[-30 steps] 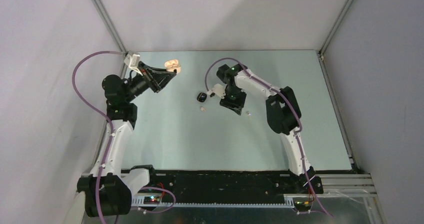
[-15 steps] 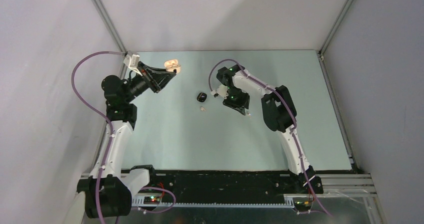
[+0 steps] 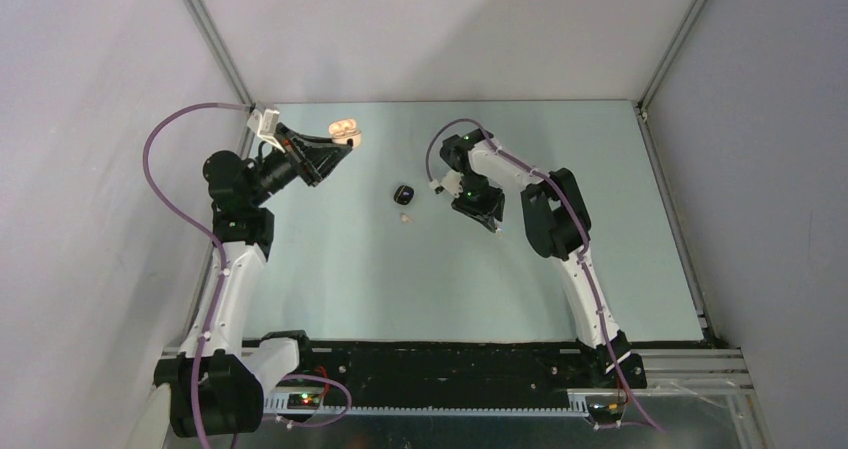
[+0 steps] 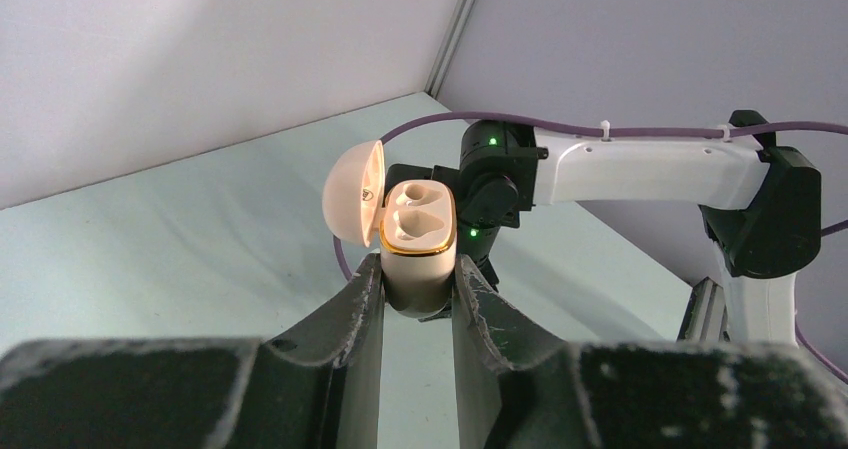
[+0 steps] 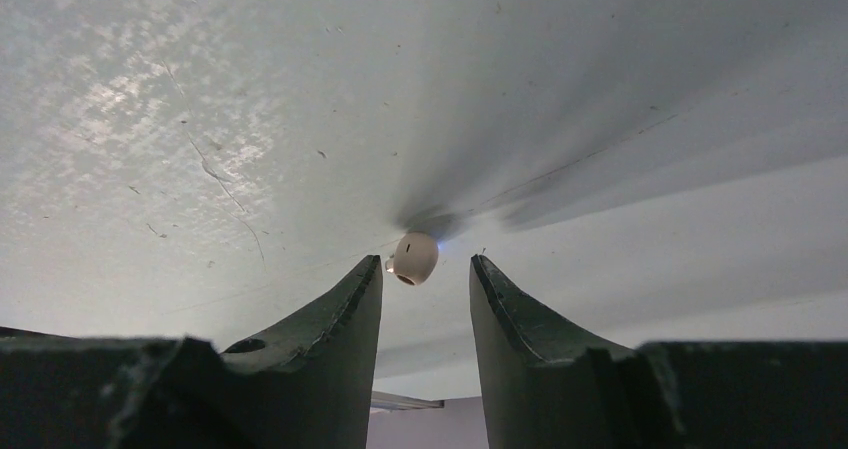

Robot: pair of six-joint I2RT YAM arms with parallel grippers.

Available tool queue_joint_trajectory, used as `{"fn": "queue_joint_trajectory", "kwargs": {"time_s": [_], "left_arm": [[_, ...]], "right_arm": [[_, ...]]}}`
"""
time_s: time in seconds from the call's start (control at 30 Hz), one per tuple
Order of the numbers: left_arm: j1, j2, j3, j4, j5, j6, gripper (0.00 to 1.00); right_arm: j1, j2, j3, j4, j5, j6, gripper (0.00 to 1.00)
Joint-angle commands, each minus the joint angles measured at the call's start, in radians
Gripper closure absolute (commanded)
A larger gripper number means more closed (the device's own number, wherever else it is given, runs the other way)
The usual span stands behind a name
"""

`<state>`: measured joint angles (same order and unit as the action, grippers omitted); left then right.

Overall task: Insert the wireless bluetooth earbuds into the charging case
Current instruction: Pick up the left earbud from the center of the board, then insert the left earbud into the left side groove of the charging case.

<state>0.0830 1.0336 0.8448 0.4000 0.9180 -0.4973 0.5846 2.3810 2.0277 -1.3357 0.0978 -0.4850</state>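
Observation:
My left gripper (image 4: 418, 269) is shut on the cream charging case (image 4: 414, 231), held up off the table with its lid (image 4: 354, 189) swung open and both sockets bare. From above, that case (image 3: 345, 129) sits at the back left. My right gripper (image 5: 427, 262) points down at the table, open, with one pale cream earbud (image 5: 415, 257) lying on the surface just off its tips, nearer the left finger and not gripped. In the top view that bud still shows at the right gripper's tips. A second cream earbud (image 3: 405, 217) lies loose at mid-table.
A small black rounded case (image 3: 402, 193) sits just behind the loose cream bud. The right arm (image 4: 620, 164) fills the space beyond the held case in the left wrist view. Grey walls close the table at the back and both sides.
The right gripper has shifted right and toward the near edge, coming up to the cream bud, and its jaws have narrowed somewhat. The left arm and case have not moved.

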Motion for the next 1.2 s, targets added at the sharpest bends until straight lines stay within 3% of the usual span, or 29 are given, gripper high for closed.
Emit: {"fn": "queue_joint_trajectory", "kwargs": {"time_s": [0.0,0.53,0.77,0.83,1.0,1.03,1.1,1.17], "left_arm": [[0.001,-0.017,0.003,0.011,-0.014,0.003,1.00],[0.001,-0.025,-0.006,0.001,-0.016,0.010,1.00],[-0.010,-0.017,-0.019,-0.001,0.010,0.053,1.00],[-0.022,0.004,-0.020,0.003,0.027,0.081,1.00],[-0.048,0.080,0.005,0.097,0.105,0.072,1.00],[-0.050,0.106,0.006,0.128,0.120,0.041,1.00],[-0.059,0.141,0.013,0.235,0.161,-0.020,1.00],[-0.072,0.162,0.034,0.276,0.201,-0.035,1.00]], "right_arm": [[-0.005,0.020,0.043,-0.025,-0.010,0.021,0.59],[-0.014,0.046,0.039,-0.033,-0.027,0.026,0.69],[-0.016,-0.016,0.060,-0.030,-0.059,-0.004,0.91],[-0.024,-0.074,0.068,-0.023,-0.124,-0.038,0.99],[-0.081,-0.336,0.017,0.087,-0.441,-0.124,1.00],[-0.093,-0.381,-0.026,0.114,-0.571,-0.139,1.00],[-0.147,-0.536,-0.139,0.255,-0.790,-0.184,1.00],[-0.169,-0.710,-0.293,0.481,-0.912,-0.167,1.00]]}}
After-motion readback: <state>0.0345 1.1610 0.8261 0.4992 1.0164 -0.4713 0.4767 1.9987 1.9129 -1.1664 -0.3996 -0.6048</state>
